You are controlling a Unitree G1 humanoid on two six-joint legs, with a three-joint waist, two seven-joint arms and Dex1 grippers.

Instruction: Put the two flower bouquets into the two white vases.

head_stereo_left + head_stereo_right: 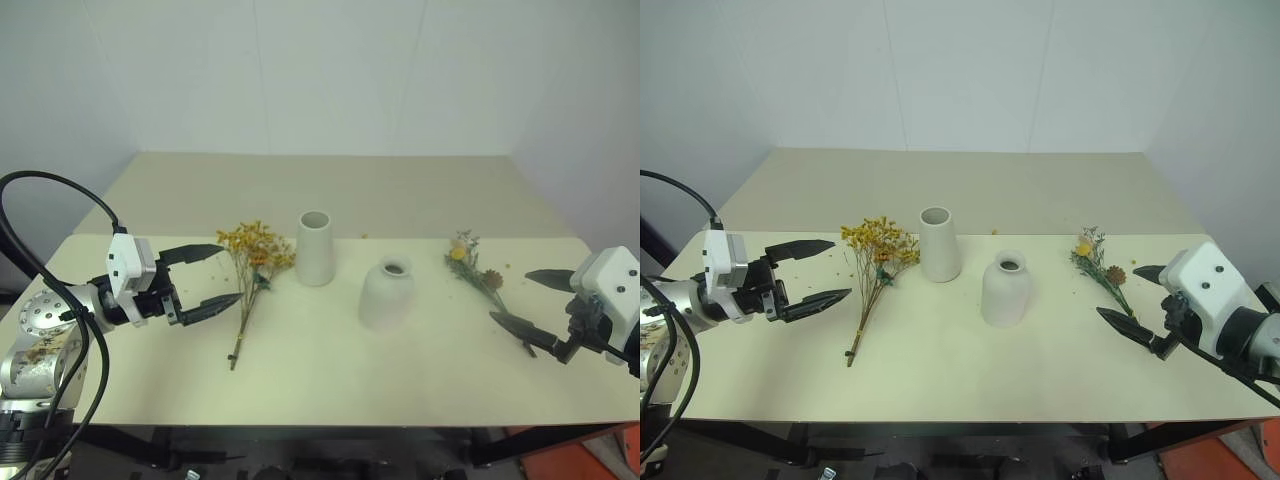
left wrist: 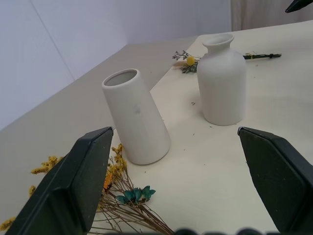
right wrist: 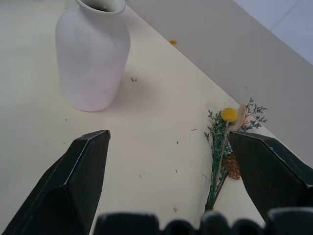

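Two bouquets lie unplaced, both vases (image 1: 315, 247) (image 1: 386, 293) empty: yellow bunch (image 1: 252, 262) just ahead of your left gripper (image 1: 208, 277), sprigs (image 1: 477, 272) beside your right gripper (image 1: 540, 302). Both grippers spread, holding nothing.

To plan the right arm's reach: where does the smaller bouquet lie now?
The smaller bouquet lies flat on the table's right side, between the squat vase and the open right gripper.
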